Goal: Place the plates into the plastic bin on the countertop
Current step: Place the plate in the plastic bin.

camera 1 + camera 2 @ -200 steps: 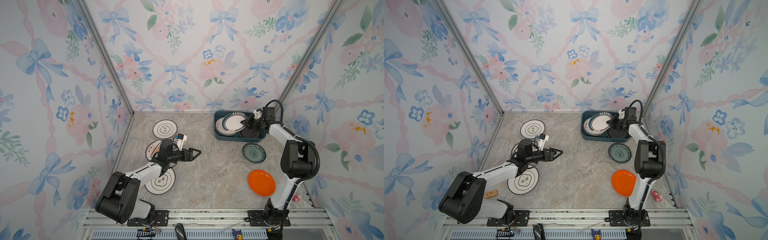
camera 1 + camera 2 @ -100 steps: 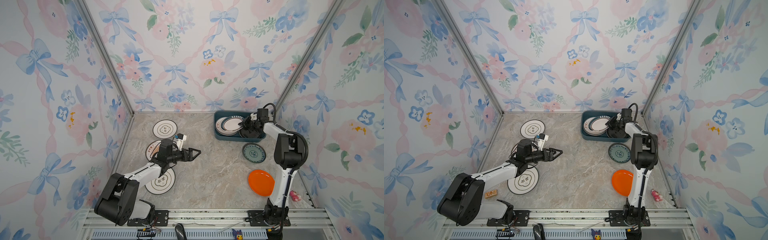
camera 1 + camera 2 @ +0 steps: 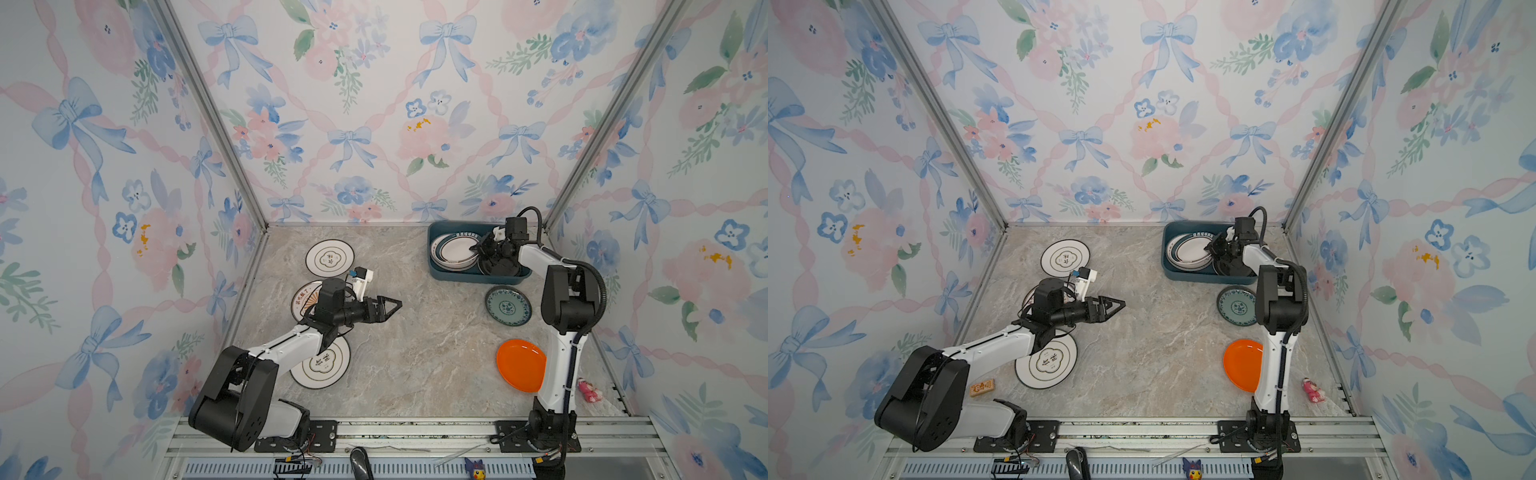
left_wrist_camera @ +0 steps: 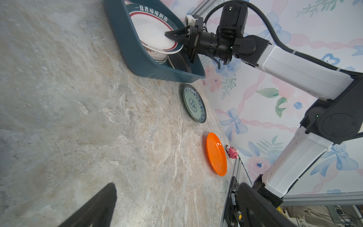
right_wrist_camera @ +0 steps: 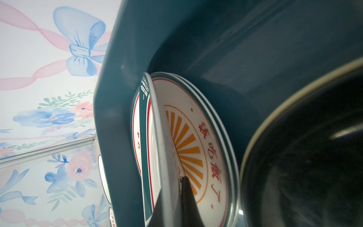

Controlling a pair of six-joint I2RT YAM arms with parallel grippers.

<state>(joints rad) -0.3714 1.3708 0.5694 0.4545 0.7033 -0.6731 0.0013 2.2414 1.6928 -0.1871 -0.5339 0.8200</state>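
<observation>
As the round teal-rimmed white plate leans on the stack inside the dark teal plastic bin, my right gripper pinches its rim, I judge to lower it flat; my left gripper hangs wide open, empty, well apart from the bin.

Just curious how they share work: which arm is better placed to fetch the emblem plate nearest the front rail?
Left. The left gripper, open, hovers near that emblem plate; the right gripper is far off in the bin, pinching a teal-rimmed plate.
</observation>
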